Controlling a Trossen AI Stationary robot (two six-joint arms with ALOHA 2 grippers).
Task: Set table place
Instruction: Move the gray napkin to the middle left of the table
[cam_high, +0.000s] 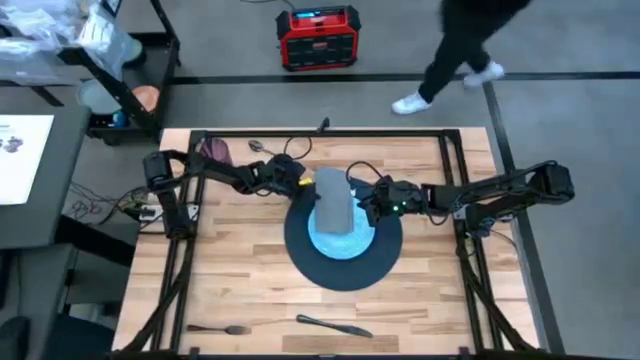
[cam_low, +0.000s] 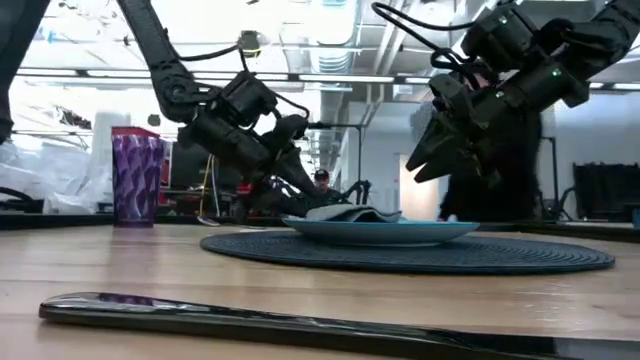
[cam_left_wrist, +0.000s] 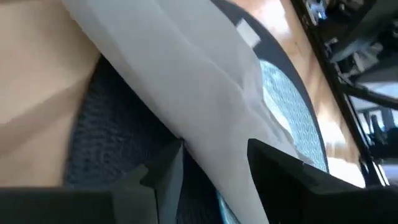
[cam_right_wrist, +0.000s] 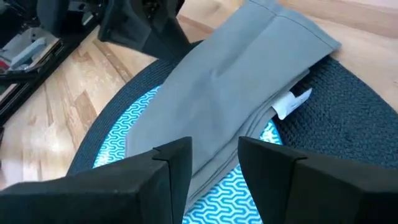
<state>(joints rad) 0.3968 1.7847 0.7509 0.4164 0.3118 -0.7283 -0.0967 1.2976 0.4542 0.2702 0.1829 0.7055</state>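
At the centre of the high view, the table (cam_high: 230, 290) carries the place (cam_high: 345, 262), a big round dark mat. On this mat lies a light blue plate (cam_high: 340, 243), and a grey folded napkin (cam_high: 333, 203) lies across the plate, reaching from the upper edge of the mat down toward the middle of the plate. A small white label (cam_right_wrist: 292, 102) shows at one side of the napkin in the right wrist view.

The left gripper (cam_high: 303, 182) comes from the left side of the frame and is at the upper end of the napkin. In the left wrist view its fingers (cam_left_wrist: 277, 163) stand on both sides of the cloth edge, a little apart, and the cloth passes between them; I cannot tell if they press it.

The right gripper (cam_high: 367, 203) comes from the right side and hangs just beside the right edge of the napkin. In the low view it is above the plate and not touching it, and in the right wrist view its two fingers (cam_right_wrist: 171, 163) are apart with nothing between them.

Near the bottom edge of the high view a knife (cam_high: 333, 326) and a fork (cam_high: 217, 328) lie on the wood. At the upper left a purple cup (cam_high: 214, 151) stands near a spoon (cam_high: 262, 146). A person (cam_high: 462, 45) walks on the floor beyond the table, at the top right of the frame.
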